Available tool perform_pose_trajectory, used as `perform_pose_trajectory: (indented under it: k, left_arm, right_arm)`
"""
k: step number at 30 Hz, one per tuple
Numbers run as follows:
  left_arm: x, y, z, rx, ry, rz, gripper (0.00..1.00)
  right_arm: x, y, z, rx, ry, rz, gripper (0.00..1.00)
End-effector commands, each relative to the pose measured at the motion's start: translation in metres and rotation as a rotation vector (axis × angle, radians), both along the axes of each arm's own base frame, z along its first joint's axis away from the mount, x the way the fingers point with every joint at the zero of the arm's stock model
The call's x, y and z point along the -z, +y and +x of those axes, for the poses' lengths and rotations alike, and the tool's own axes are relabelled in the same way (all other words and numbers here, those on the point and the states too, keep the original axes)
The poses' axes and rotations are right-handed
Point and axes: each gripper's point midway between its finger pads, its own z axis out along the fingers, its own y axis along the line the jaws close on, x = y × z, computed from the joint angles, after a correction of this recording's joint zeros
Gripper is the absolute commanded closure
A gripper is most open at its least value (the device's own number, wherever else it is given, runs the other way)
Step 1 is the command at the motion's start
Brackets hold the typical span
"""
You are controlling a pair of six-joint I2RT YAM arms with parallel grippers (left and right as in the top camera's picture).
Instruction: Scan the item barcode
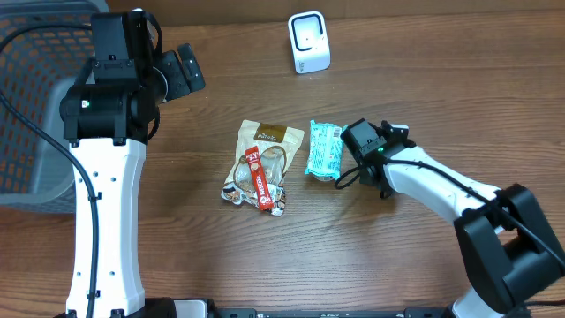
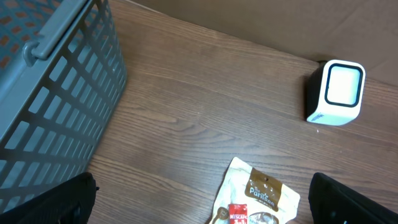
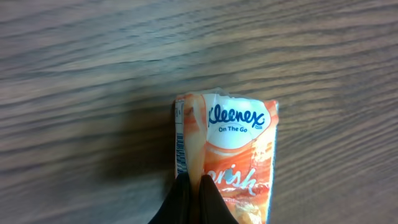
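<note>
A Kleenex tissue pack lies on the wooden table right of centre, hidden under my right gripper in the overhead view and orange in the right wrist view. My right gripper is at the pack, shut on a fold of its wrapper; the fingers pinch it close together. The white barcode scanner stands at the far edge, its window facing up. My left gripper hovers far left of the scanner, open, with nothing between its fingers.
A beige snack bag with a red Nescafe stick on it lies just left of a teal pack, and also shows below the left gripper. A grey mesh basket fills the left edge.
</note>
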Motion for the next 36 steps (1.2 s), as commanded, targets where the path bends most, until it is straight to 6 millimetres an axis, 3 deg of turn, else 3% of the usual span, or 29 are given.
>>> perform_pose_trajectory:
  k: [1,8,11,21,28,31,33,36]
  left_arm:
    - [-0.012,0.0,-0.002,0.012,-0.031,0.014,0.0]
    - [-0.012,0.0,-0.002,0.012,-0.031,0.015,0.0]
    - [-0.012,0.0,-0.002,0.012,-0.031,0.014,0.0]
    - [-0.012,0.0,-0.002,0.012,-0.031,0.014,0.0]
    - [-0.012,0.0,-0.002,0.012,-0.031,0.014,0.0]
    - [-0.012,0.0,-0.002,0.012,-0.031,0.014,0.0]
    - [-0.012,0.0,-0.002,0.013,-0.032,0.014,0.0]
    - [-0.012,0.0,-0.002,0.012,-0.031,0.014,0.0]
  right_arm:
    - [-0.054,0.023,0.021,-0.072,-0.084,0.18,0.96]
    - [-0.082,0.049,0.019,-0.221,-0.01,0.647,0.96]
    - [-0.083,0.048,0.02,-0.259,-0.009,0.811,0.96]
    - [-0.04,0.028,0.01,-0.266,-0.097,1.043,0.96]
    - [-0.002,0.01,-0.002,-0.203,-0.099,1.053,0.96]
    - [0.003,0.006,-0.004,-0.185,-0.094,1.053,0.86]
    - [0.003,0.005,-0.004,-0.183,-0.095,1.052,0.71]
    - [0.003,0.005,-0.004,-0.183,-0.095,1.051,0.65]
